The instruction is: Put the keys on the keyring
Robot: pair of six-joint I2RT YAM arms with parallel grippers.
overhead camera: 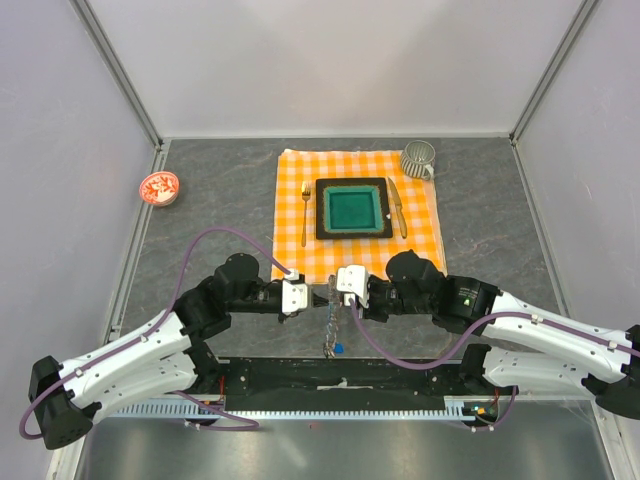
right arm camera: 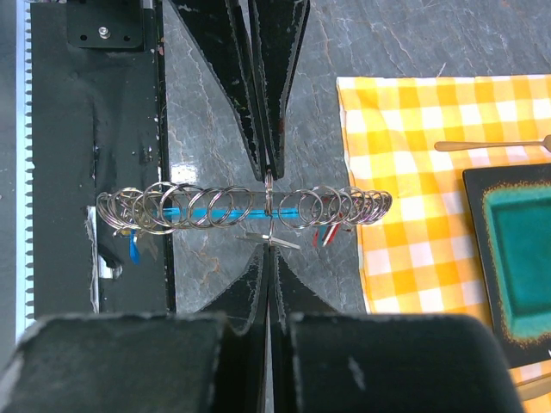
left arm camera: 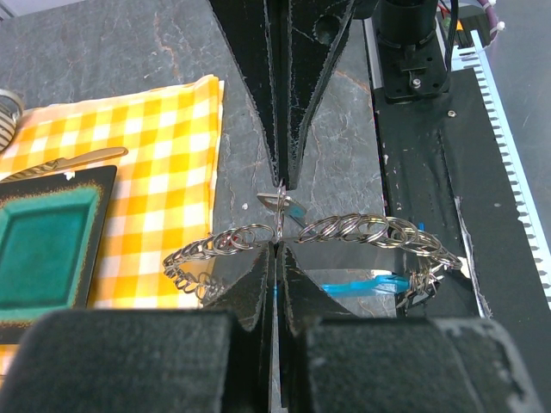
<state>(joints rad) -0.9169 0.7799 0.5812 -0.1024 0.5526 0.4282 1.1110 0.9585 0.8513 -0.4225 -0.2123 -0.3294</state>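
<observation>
Keyring (left arm camera: 344, 229) hangs between both tips: left pincer (left arm camera: 277, 258) pinches one loop, right pincer (right arm camera: 271, 258) is pressed shut on a small key (right arm camera: 274, 239) just ahead. End tagged keys (right arm camera: 325, 234) look threaded; this one seems not yet on.

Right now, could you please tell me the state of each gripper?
Left gripper: closed, pinching the keyring.
Right gripper: closed on a key beside it.

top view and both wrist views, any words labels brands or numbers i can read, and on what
None: no word, number, brand or sign can be read in any view.
red-and-white dish: its red marks are too small to tell print from pattern.
silvery key: any stamping is too blurred to read.
</observation>
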